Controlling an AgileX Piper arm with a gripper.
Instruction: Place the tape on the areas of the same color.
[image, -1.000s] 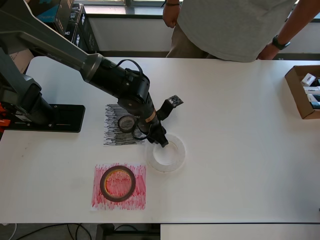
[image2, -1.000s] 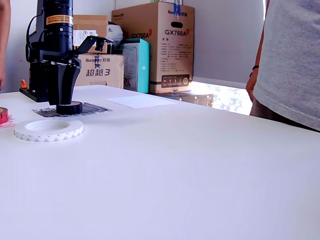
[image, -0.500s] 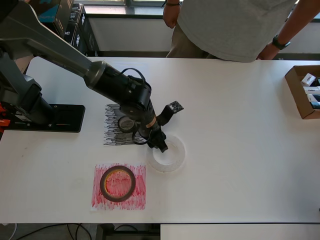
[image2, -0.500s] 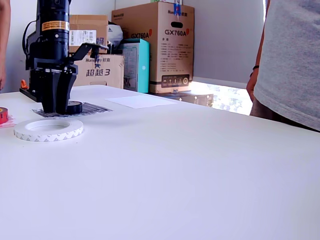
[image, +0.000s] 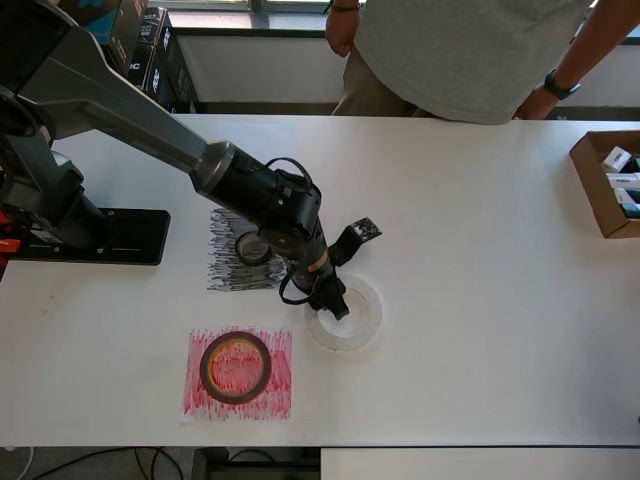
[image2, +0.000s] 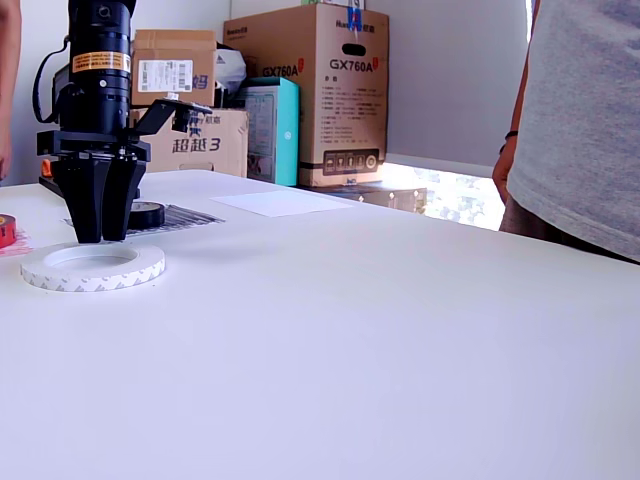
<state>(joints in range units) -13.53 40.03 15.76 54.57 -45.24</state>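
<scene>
Overhead view shows me two rolls already placed: the dark-red roll lies on the red patch, and the small black roll on the black patch. The white roll is left; it lies flat on the bare table, near the black patch. It is the largest, thin and translucent. The white sheet I see only in the exterior view, well apart. My gripper stands at the roll's far rim, fingers partly open; I cannot tell if they pinch it.
</scene>
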